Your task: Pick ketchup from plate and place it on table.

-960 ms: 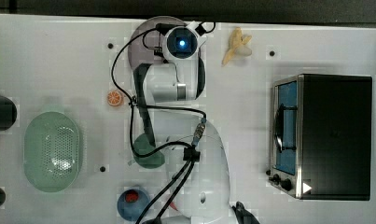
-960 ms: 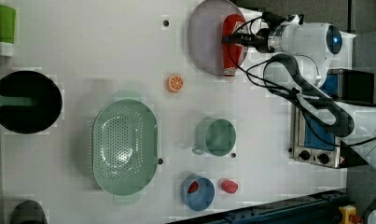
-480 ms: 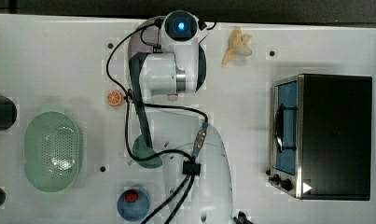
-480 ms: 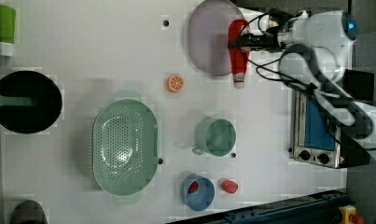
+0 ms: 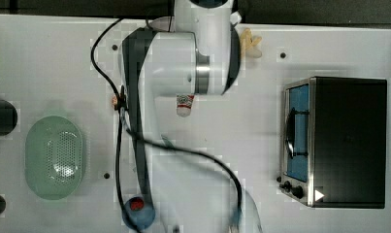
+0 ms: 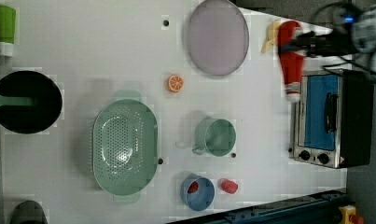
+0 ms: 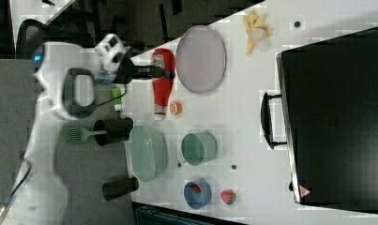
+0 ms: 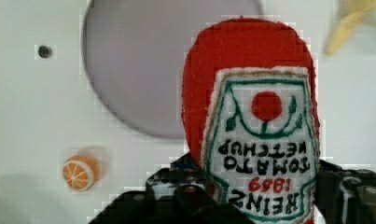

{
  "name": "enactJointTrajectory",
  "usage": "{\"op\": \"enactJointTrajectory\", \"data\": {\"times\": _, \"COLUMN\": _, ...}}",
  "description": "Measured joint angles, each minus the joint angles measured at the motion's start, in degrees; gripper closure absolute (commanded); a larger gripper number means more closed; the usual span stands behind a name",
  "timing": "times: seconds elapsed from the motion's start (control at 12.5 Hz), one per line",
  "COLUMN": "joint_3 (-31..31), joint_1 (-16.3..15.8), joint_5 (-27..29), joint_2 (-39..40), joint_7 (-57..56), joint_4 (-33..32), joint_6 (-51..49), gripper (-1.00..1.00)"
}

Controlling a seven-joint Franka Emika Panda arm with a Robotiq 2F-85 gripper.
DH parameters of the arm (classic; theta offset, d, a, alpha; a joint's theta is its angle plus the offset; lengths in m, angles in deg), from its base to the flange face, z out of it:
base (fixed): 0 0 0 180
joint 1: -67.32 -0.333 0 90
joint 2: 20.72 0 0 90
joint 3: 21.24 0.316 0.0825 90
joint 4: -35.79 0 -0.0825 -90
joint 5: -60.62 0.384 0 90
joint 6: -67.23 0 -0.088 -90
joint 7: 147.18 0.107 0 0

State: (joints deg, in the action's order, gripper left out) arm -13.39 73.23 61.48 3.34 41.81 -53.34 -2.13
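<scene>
- Your gripper [image 7: 154,71] squeezes the ketchup [image 7: 162,83] tight, up in the air.
- In the right view, the black fingers [image 7: 147,71] pinch the bottle near its fat red end, and the white cap hangs past them.
- In the left view, you can see the ketchup [image 6: 291,65] off the plate [image 6: 217,37], to the left view's right of it, over the table.
- In the wrist view, the bottle's label sits right between the jaws.
- The orange slice [image 6: 175,83] lies on the table [image 6: 83,56] near the plate.
</scene>
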Motion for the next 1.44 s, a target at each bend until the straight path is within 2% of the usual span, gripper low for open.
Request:
{"op": "enactJointTrajectory", "data": {"times": 0.24, "joint_3": -1.55, "joint_1": 1.42, "joint_5": 0.03, "joint_2": -8.62, "joint_7": 0.17, "joint_4": -3.97, "joint_6": -1.09, "gripper": -0.24}}
{"op": "enactJointTrajectory", "data": {"times": 0.48, "joint_3": -2.13, "joint_1": 2.91, "joint_5": -0.13, "joint_2": -13.43, "joint_7": 0.28, "joint_4": -11.58, "joint_6": 0.06, "gripper": -0.24}}
{"op": "enactJointTrajectory", "data": {"times": 0.72, "joint_3": -3.41, "joint_1": 2.68, "joint_5": 0.05, "joint_2": -14.23, "joint_7": 0.34, "joint_4": -21.82, "joint_6": 4.00, "gripper": -0.24}}
{"op": "enactJointTrajectory", "data": {"times": 1.12, "joint_3": -3.73, "joint_1": 3.23, "joint_5": 0.68, "joint_2": -10.80, "joint_7": 0.45, "joint_4": -38.10, "joint_6": 18.76, "gripper": -0.24}}
{"op": "enactJointTrajectory", "data": {"times": 1.2, "joint_3": -3.75, "joint_1": 3.23, "joint_5": -0.09, "joint_2": -9.88, "joint_7": 0.45, "joint_4": -39.89, "joint_6": 20.32, "gripper": -0.29}}
{"op": "enactJointTrajectory", "data": {"times": 1.44, "joint_3": -3.86, "joint_1": 2.91, "joint_5": -0.12, "joint_2": -5.99, "joint_7": 0.50, "joint_4": -42.13, "joint_6": 23.71, "gripper": -0.93}}
